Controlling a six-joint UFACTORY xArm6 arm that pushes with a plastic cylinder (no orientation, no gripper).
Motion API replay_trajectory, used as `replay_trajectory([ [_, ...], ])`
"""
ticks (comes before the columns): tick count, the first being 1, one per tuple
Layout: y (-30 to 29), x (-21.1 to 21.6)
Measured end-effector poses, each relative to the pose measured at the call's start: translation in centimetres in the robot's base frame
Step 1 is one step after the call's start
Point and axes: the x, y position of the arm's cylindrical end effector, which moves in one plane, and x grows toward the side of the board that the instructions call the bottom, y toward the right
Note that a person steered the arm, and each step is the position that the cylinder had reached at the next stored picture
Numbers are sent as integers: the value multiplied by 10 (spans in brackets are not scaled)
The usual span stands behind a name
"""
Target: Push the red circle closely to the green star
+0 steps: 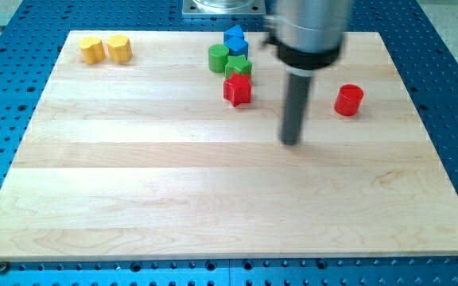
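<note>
Counter [213, 191]: pale wood planks, smooth matt finish, visible grain. Blocks, e.g. red circle [348, 100] and green star [238, 67]: smooth, slightly glossy. Rod above my tip [291, 142]: dark, matt.

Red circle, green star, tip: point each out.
Red circle [348, 100], camera view, middle of its side.
Green star [238, 67], camera view, its top face.
My tip [291, 142], camera view, rod's very end, between the two blocks and lower.
</note>
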Motion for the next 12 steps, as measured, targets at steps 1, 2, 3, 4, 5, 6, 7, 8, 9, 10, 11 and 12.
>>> replay_trajectory([
  [1,73,-22],
  [2,57,-77],
  [3,-5,-116],
  [4,32,-99],
  [5,84,-100],
  [6,93,-130],
  [7,8,-146],
  [8,-13,-146],
  [9,56,-143],
  [10,87,-175],
  [11,36,-189],
  [12,5,-189],
])
